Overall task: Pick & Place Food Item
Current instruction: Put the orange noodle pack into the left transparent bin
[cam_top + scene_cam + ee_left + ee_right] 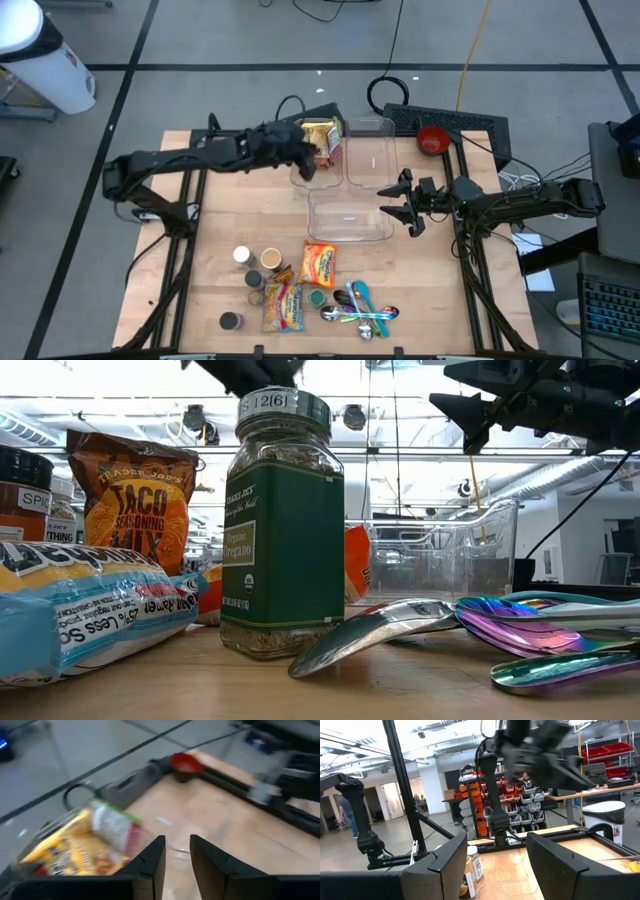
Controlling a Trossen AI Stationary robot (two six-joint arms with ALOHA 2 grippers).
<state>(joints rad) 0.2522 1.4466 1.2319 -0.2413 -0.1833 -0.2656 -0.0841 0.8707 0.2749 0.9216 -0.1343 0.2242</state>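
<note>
Nearest the low camera stands a glass jar of dried oregano with a green label (283, 525), on the wooden surface (220, 215) among iridescent metal spoons (540, 630) and a taco seasoning pouch (130, 485). Taking the clear plastic containers (350, 215) at the middle of the surface as landmark: the left end effector (303, 160) hovers at their far-left corner, directly over the container holding a yellow snack packet (322, 132) and a white-and-red packet (332, 150). Its fingers (152, 860) stand close together with a narrow gap and nothing visible between them. The food item appears already deposited; both packets lie tilted against each other inside the container, wrappers intact as far as can be seen. Judgement: the placing step looks complete or nearly so, and the next move calls for lifting clear of the container wall and going to the near-edge group, where an orange noodle packet (318, 265) lies. The right end effector (410, 205) waits just beside the containers on their right, fingers apart and empty.
</note>
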